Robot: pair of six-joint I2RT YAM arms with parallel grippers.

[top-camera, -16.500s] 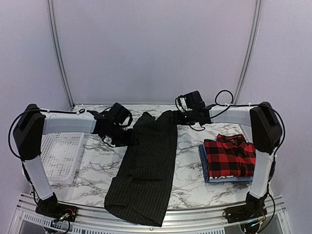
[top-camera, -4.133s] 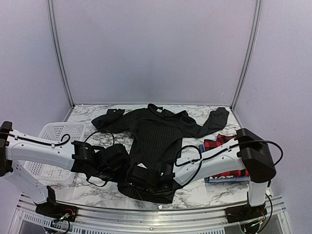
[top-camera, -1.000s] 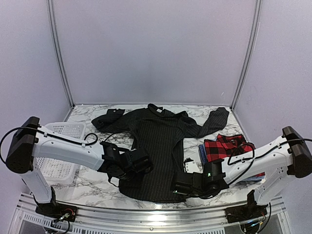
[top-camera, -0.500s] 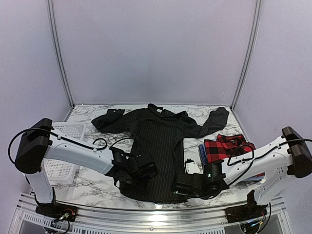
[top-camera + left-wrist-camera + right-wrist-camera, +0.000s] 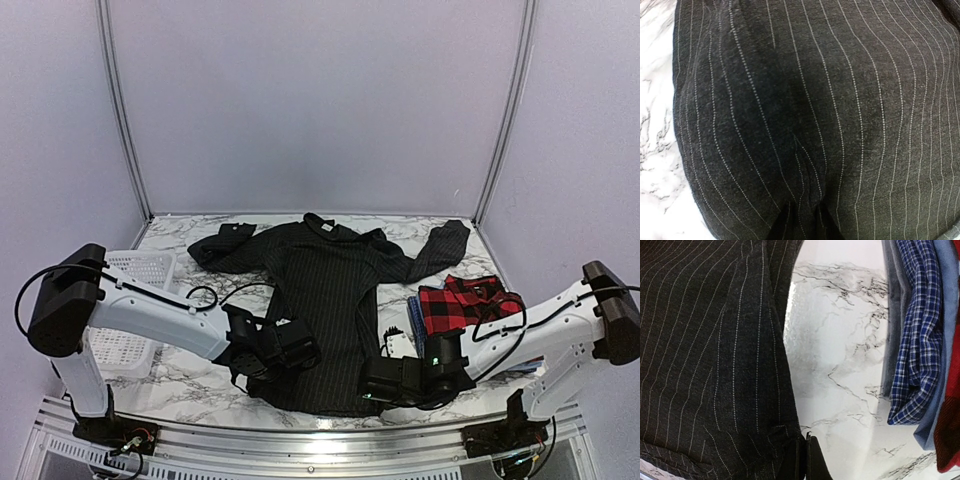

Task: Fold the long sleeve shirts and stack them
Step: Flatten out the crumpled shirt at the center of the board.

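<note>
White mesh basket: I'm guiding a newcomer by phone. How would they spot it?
Find the marble-patterned table. At its left edge sits the white plastic mesh basket, left of the spread black pinstriped cloth shirt. It alone is rigid, white and full of holes.

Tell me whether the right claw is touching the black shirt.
Touching. The right wrist view shows the shut right claw at the hem corner of the black shirt. The cloth puckers into its fingertips, with no marble between.
</note>
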